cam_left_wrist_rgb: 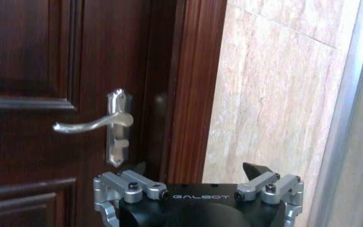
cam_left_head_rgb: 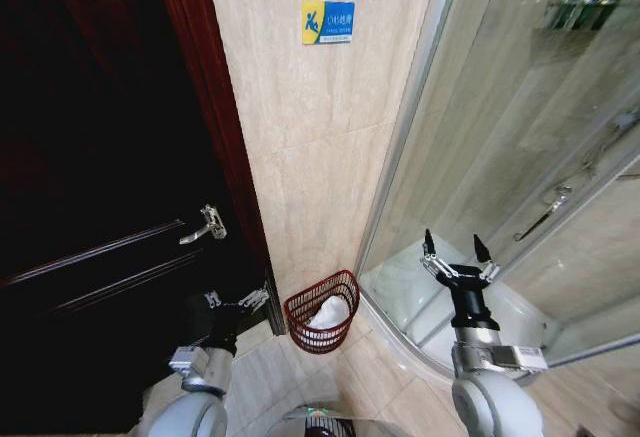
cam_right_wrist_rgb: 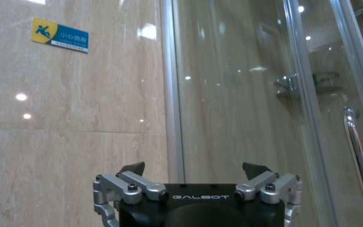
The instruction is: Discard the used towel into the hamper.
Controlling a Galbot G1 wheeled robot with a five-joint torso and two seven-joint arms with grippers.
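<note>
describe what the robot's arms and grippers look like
Both arms are light grey with black forearm sections. The left gripper and right gripper share a black body marked GALBOT in white, silver metal linkages with dark bolts, and black pointed fingers.

the left gripper (cam_left_wrist_rgb: 197,169), fingers spread wide, faces a dark wooden door's silver lever handle (cam_left_wrist_rgb: 99,124); beige marble wall (cam_left_wrist_rgb: 266,94) at right.

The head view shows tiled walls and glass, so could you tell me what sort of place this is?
Most likely a bathroom: a glass shower enclosure with a curved base, a slip-warning sign on the tiled wall, and the hamper holding a white towel by the wooden door.
</note>
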